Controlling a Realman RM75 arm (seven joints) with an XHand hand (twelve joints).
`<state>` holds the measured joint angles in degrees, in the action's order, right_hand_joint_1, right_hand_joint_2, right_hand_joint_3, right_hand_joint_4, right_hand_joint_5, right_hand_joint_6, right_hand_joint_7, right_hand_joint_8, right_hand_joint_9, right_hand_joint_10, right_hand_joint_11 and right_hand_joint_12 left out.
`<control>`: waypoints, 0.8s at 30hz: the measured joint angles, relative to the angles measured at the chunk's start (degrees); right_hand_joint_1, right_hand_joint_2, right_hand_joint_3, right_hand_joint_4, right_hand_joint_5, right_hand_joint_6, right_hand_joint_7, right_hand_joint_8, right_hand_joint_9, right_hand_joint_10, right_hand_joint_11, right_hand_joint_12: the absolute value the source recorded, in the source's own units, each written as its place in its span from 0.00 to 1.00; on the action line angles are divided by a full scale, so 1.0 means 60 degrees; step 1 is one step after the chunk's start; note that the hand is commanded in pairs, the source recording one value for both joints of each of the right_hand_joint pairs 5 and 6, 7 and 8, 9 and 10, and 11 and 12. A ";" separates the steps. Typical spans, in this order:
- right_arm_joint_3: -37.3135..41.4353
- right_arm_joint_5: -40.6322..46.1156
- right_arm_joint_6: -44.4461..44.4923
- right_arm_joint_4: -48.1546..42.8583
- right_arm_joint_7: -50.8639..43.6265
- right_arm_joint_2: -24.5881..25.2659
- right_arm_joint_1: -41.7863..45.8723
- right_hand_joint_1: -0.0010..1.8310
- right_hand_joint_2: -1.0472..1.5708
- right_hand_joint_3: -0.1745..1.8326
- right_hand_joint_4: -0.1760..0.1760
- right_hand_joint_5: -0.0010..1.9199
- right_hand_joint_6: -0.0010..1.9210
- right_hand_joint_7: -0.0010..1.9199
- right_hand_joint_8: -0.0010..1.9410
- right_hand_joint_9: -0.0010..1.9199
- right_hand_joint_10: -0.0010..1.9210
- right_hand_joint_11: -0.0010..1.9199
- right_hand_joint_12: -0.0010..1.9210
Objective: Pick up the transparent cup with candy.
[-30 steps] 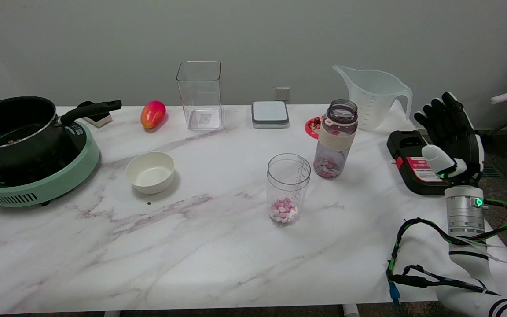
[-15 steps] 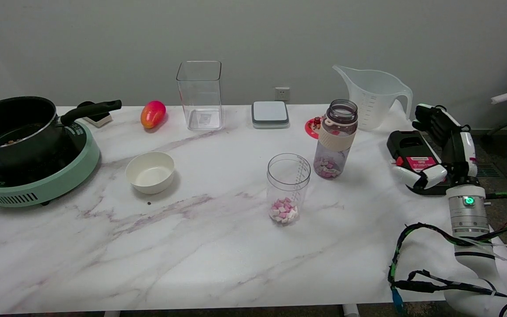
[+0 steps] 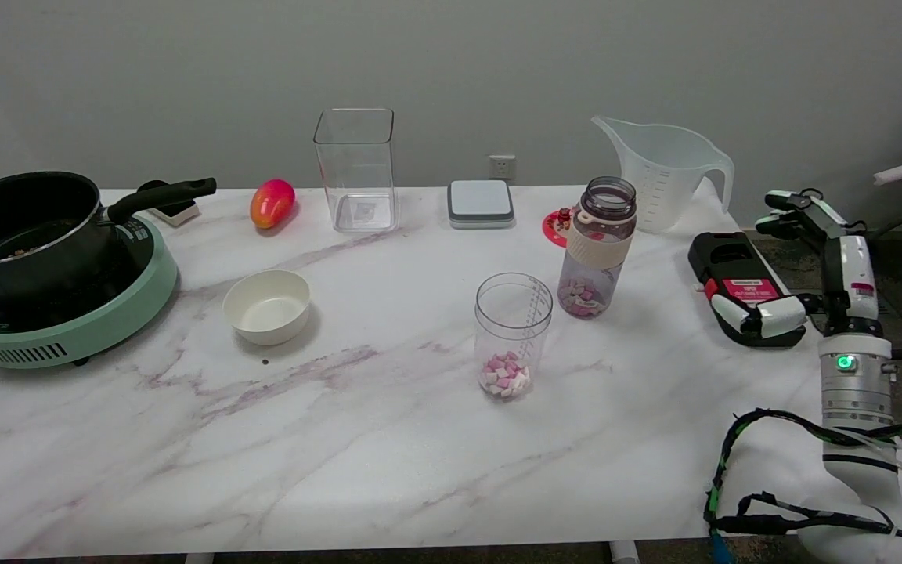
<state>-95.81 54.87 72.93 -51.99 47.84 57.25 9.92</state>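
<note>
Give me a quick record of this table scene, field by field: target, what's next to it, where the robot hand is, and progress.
target: transparent cup with candy, upright, mid-table
contents: pink and white candy at the bottom
nearest neighbour: bottle just behind and to the right, also holding candy
robot hand: right robot hand at the table's right edge, over the black device, fingers apart, holding nothing
contact with target: none
progress: cup not yet picked up
</note>
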 measured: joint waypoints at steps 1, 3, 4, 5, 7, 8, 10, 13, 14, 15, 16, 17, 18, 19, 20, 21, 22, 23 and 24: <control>-0.0035 0.0155 0.0070 -0.0199 -0.0105 0.0013 0.0071 0.72 0.27 0.69 0.50 0.34 0.34 0.40 0.39 0.32 0.32 0.35 0.35; -0.0106 0.0413 0.0177 -0.0536 -0.0256 0.0043 0.0199 0.71 0.29 0.69 0.50 0.37 0.37 0.38 0.38 0.32 0.32 0.36 0.36; -0.0165 0.0576 0.0239 -0.0769 -0.0338 0.0064 0.0284 0.70 0.30 0.68 0.50 0.39 0.39 0.37 0.36 0.33 0.33 0.36 0.36; -0.0216 0.0688 0.0283 -0.0919 -0.0392 0.0080 0.0339 0.69 0.30 0.69 0.50 0.40 0.40 0.36 0.36 0.33 0.33 0.36 0.36; -0.0420 0.0970 0.0398 -0.1331 -0.0514 0.0122 0.0463 0.69 0.30 0.70 0.50 0.40 0.40 0.36 0.35 0.33 0.33 0.36 0.36; -0.0523 0.1075 0.0440 -0.1491 -0.0554 0.0142 0.0511 0.69 0.30 0.71 0.50 0.40 0.40 0.36 0.35 0.33 0.33 0.37 0.37; -0.0830 0.1374 0.0577 -0.1860 -0.0638 0.0200 0.0611 0.68 0.28 0.74 0.50 0.38 0.38 0.35 0.35 0.33 0.33 0.37 0.37; -0.1299 0.1781 0.0796 -0.2315 -0.0668 0.0315 0.0705 0.65 0.24 0.76 0.50 0.30 0.30 0.31 0.31 0.31 0.31 0.37 0.37; -0.1441 0.1884 0.0857 -0.2446 -0.0660 0.0355 0.0730 0.64 0.22 0.77 0.50 0.24 0.24 0.29 0.29 0.29 0.29 0.36 0.36; -0.1605 0.1997 0.0923 -0.2591 -0.0641 0.0405 0.0755 0.62 0.22 0.76 0.50 0.19 0.19 0.27 0.27 0.28 0.28 0.36 0.36; -0.1764 0.2094 0.0977 -0.2730 -0.0615 0.0452 0.0777 0.61 0.22 0.74 0.50 0.16 0.16 0.25 0.25 0.26 0.26 0.35 0.35; -0.1910 0.2176 0.1024 -0.2849 -0.0583 0.0493 0.0794 0.60 0.22 0.73 0.50 0.15 0.15 0.24 0.24 0.25 0.25 0.35 0.35; -0.2088 0.2258 0.1069 -0.2985 -0.0538 0.0540 0.0811 0.60 0.22 0.71 0.50 0.14 0.14 0.23 0.23 0.25 0.25 0.34 0.34; -0.2281 0.2332 0.1111 -0.3125 -0.0486 0.0590 0.0827 0.59 0.23 0.69 0.50 0.13 0.13 0.22 0.22 0.24 0.24 0.34 0.34; -0.2426 0.2390 0.1145 -0.3224 -0.0440 0.0629 0.0836 0.58 0.24 0.68 0.50 0.12 0.12 0.22 0.22 0.24 0.24 0.34 0.33; -0.2598 0.2440 0.1175 -0.3340 -0.0389 0.0677 0.0848 0.58 0.25 0.66 0.50 0.11 0.11 0.21 0.21 0.24 0.24 0.33 0.33; -0.2767 0.2478 0.1206 -0.3453 -0.0336 0.0729 0.0860 0.57 0.26 0.62 0.50 0.11 0.11 0.21 0.21 0.24 0.24 0.33 0.33; -0.2899 0.2501 0.1231 -0.3537 -0.0288 0.0773 0.0869 0.57 0.27 0.59 0.50 0.11 0.11 0.21 0.21 0.24 0.24 0.33 0.33; -0.3037 0.2511 0.1248 -0.3628 -0.0238 0.0823 0.0880 0.57 0.27 0.59 0.50 0.10 0.10 0.21 0.21 0.24 0.24 0.33 0.33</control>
<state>-114.03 69.94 80.42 -73.76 46.41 62.19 15.20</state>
